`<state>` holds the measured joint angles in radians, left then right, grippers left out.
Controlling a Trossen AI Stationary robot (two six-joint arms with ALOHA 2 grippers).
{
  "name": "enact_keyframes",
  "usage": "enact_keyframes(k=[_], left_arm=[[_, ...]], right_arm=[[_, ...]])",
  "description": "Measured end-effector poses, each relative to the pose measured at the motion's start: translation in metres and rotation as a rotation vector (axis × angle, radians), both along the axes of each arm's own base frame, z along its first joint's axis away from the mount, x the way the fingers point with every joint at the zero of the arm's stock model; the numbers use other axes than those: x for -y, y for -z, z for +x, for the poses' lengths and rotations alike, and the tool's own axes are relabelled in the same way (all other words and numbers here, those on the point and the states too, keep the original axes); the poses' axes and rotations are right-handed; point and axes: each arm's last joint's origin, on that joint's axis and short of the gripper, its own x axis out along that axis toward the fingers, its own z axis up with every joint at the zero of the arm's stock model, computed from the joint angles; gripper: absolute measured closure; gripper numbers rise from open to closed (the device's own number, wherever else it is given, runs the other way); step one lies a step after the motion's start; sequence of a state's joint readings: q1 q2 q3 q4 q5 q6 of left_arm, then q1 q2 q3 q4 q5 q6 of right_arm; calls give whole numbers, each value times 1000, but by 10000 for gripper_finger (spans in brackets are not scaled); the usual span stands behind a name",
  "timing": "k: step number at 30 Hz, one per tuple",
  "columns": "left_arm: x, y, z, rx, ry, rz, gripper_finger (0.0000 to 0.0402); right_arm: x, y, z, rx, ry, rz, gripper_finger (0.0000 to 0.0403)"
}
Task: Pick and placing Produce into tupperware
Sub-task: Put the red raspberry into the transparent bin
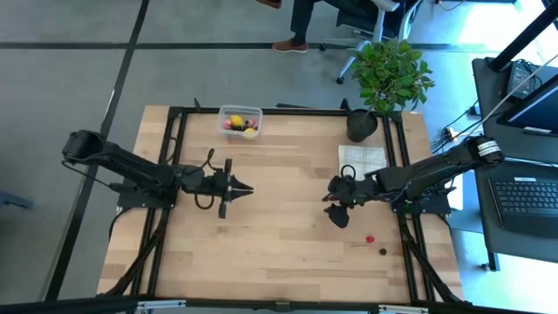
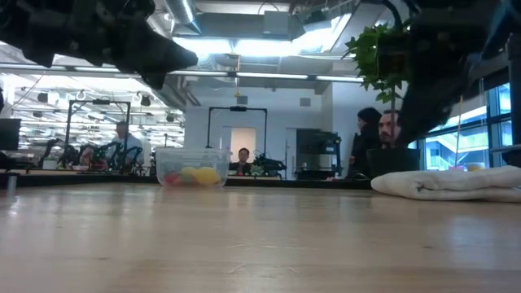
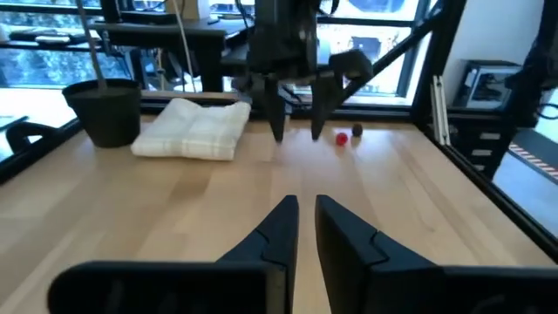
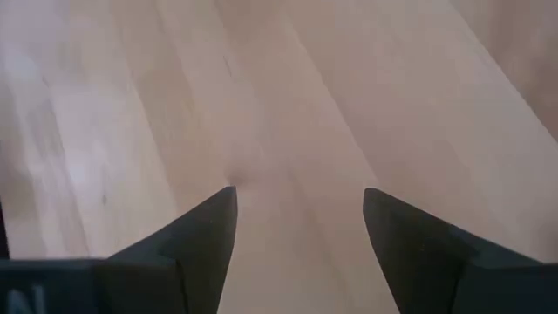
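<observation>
The clear tupperware stands near the table's far edge with several yellow, red and pink produce pieces inside. A red berry and a dark berry lie on the wood at the near right; both also show in the left wrist view. My left gripper hovers shut and empty left of centre, pointing toward the right edge. My right gripper hangs open over bare wood right of centre, slanting down, with nothing between its fingers.
A folded white checked cloth lies at the far right of the table. A black plant pot with a green plant stands behind it. Bare wood spreads between the two grippers and along the near edge. People sit in the room beyond the table.
</observation>
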<state>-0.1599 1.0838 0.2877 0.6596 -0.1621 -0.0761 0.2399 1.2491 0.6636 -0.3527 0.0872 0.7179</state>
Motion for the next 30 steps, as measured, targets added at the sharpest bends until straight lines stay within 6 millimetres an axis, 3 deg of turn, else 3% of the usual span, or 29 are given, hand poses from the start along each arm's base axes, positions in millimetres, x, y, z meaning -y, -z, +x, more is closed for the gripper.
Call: enact_keyframes(k=[5, 9, 20, 30], left_arm=[[5, 8, 0, -21, 15, 12, 351], [7, 17, 2, -9, 16, 12, 319], [3, 29, 8, -1, -7, 4, 252], [3, 32, 9, -16, -5, 5, 248]], right_arm=[[-14, -28, -9, -183, 52, 26, 151], [-31, -35, -23, -290, 100, 52, 151], [-71, -26, -59, -459, 136, 35, 151], [-97, 11, -57, -673, 76, -24, 151]])
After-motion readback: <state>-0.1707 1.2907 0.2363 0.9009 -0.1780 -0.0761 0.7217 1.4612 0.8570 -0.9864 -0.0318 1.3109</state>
